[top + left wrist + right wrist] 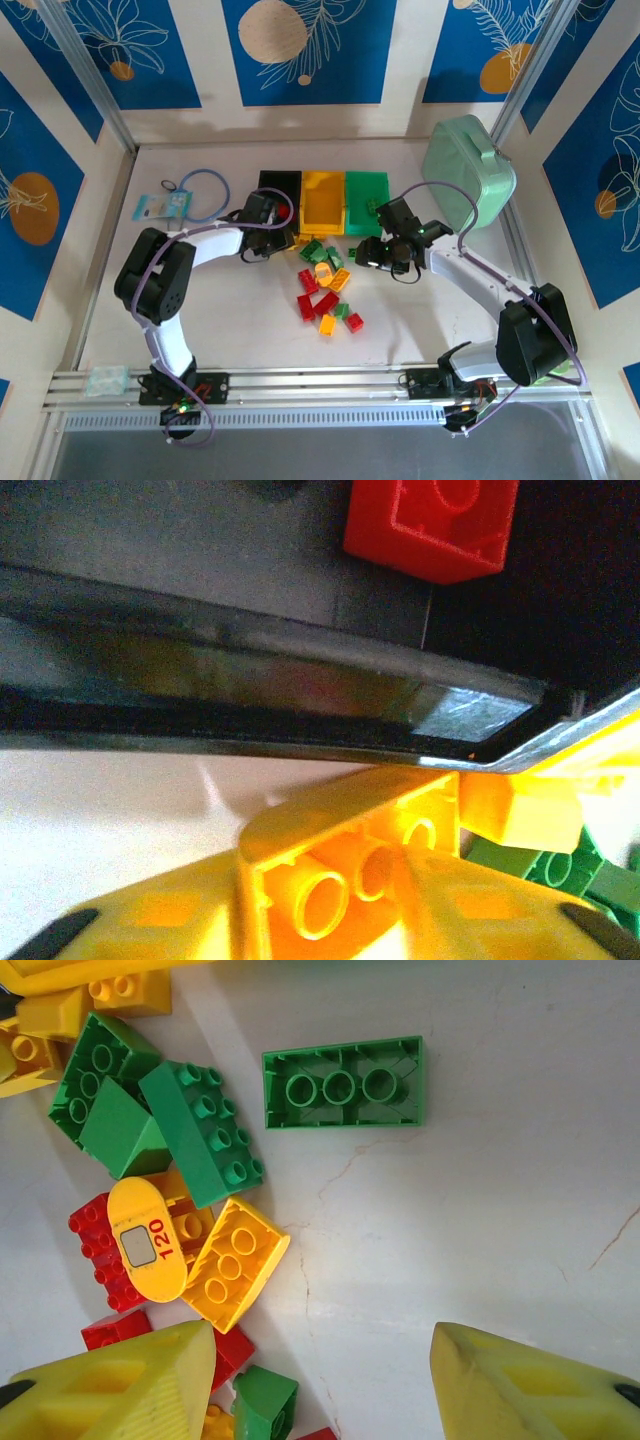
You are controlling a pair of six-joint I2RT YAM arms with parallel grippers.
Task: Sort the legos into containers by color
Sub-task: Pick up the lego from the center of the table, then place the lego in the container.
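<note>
A yellow brick (345, 865) is between the left gripper's closing fingers at the black bin (250, 670) rim, while the right gripper (320, 1385) is spread over an upturned green brick (343, 1082) on the table (480, 1220): light, rigid, slick, best clamped across its flat long sides.

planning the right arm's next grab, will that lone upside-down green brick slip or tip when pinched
The green brick looks like hard plastic, so likely stiff. Lying flat, hollow side up, it probably won't roll or tip. Its smooth walls might slip.
</note>
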